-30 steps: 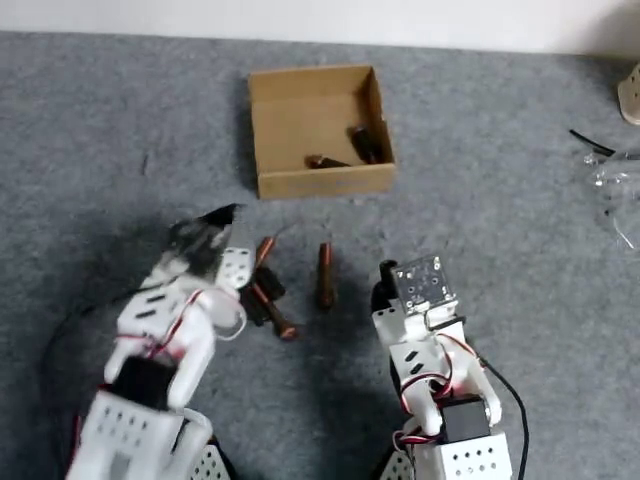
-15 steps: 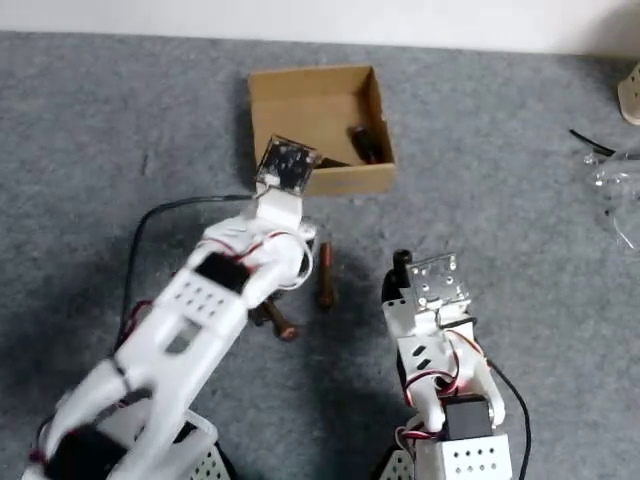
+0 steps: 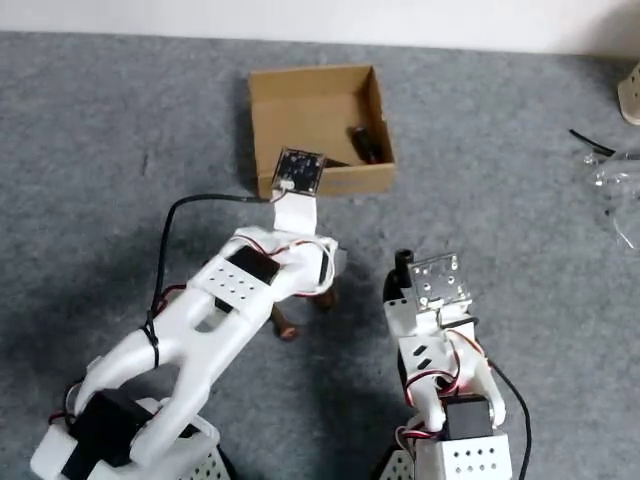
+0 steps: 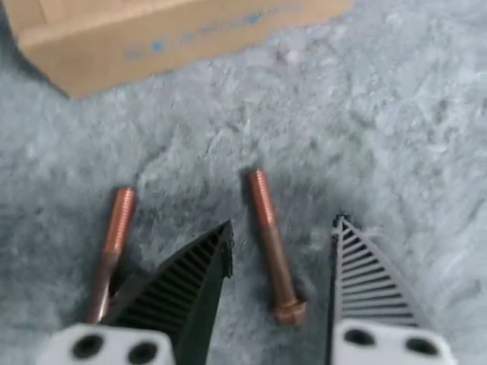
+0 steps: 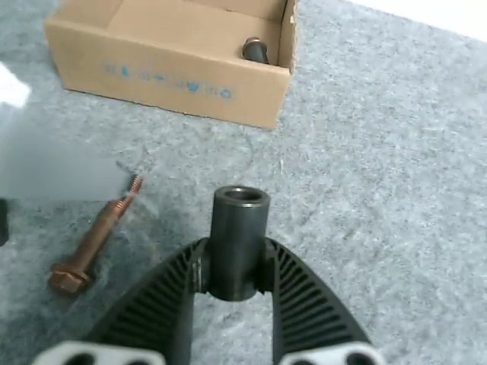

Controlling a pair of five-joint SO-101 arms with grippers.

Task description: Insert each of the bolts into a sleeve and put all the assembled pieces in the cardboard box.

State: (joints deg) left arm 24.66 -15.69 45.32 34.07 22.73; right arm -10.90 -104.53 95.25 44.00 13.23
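Note:
My left gripper is open and hangs low over the grey carpet. A copper bolt lies between its two fingers, untouched. A second copper bolt lies just outside one finger. My right gripper is shut on a black sleeve, held upright with its hole facing up; the sleeve stands right of the bolts. The cardboard box sits beyond both arms, with dark assembled pieces in its right corner. My left arm covers most of the bolts, leaving two bolt heads showing.
The box's front wall is close ahead of the left gripper. A loose bolt lies on the carpet left of the held sleeve. Clear plastic bits and a wire lie at the far right.
My left arm has swung forward and to the right, from beside the bolts to over them, its wrist now near the box front. The right gripper lifted slightly with the sleeve.

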